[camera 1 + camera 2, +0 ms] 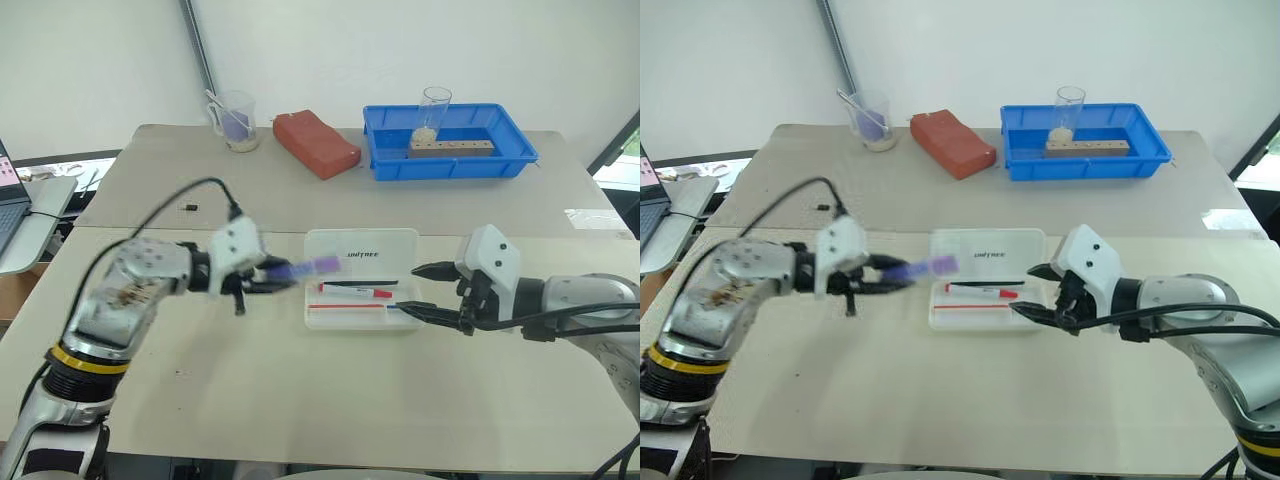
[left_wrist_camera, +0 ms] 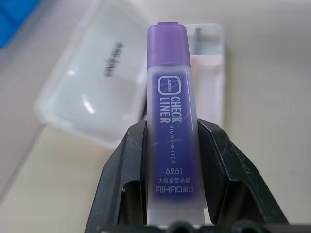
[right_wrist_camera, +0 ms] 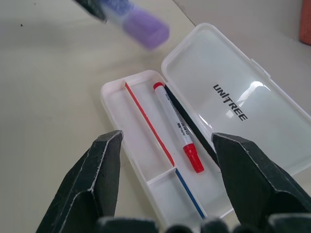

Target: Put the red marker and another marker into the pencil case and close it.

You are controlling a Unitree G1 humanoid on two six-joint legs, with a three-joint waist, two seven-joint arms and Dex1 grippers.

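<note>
On the table [image 1: 300, 400] the case [image 1: 361, 279] lies open, lid flat back toward the far side, and the red marker [image 3: 177, 127] already rests in the tray next to a thin black pen [image 3: 148, 123]. The left tool [image 2: 171, 160] is clamped on the highlighter [image 2: 171, 116], carried in the air just off the case's left end, cap toward it. The right tool [image 3: 166, 145] hovers at the case's right end, jaws apart and empty.

My worry is the drop: the highlighter is fat, the free lane in the tray looks narrow, so it may land across the red marker or the divider and keep the lid from shutting. Released too soon, it could bounce off the rim onto the table. The right tool sits close enough to nudge the light case.

Lid: "UNITREE". Highlighter: "Jumbo CHECK LINER", "HIGHLIGHTER", "6261", "AIHAO" with Chinese characters.
</note>
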